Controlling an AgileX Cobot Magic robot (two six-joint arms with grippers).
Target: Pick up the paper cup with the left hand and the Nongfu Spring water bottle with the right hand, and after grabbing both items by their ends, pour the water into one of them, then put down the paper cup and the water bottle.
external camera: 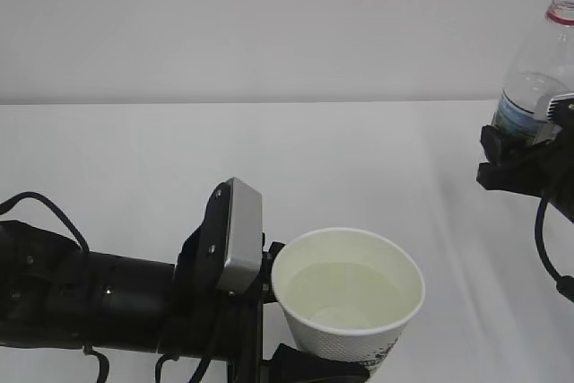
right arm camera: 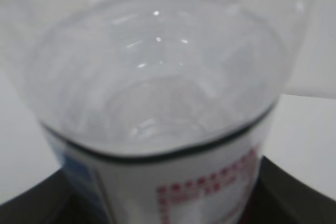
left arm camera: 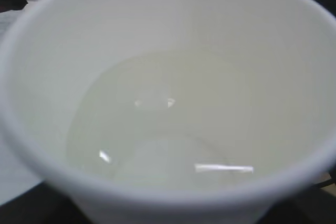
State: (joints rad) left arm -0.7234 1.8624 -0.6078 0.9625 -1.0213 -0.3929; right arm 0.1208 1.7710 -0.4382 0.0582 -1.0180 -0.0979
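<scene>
The white paper cup (external camera: pixel 334 338) is at the bottom centre, upright and held off the table, with clear water (external camera: pixel 345 291) inside. My left gripper (external camera: pixel 289 325) is shut on its lower part, the grey plate (external camera: pixel 240 235) just left of the rim. In the left wrist view the cup (left arm camera: pixel 168 35) fills the frame and the water (left arm camera: pixel 157 129) glints. At the right edge the Nongfu Spring water bottle (external camera: pixel 536 65) stands upright with its red neck ring on top. My right gripper (external camera: pixel 522 157) is shut on its labelled lower half. Up close, the bottle (right arm camera: pixel 157 72) hides only part of the fingers.
A white table (external camera: pixel 224 159) runs back to a plain white wall (external camera: pixel 269 15). A black cable (external camera: pixel 547 239) hangs below the right gripper. The left arm (external camera: pixel 81 298) lies along the bottom left edge.
</scene>
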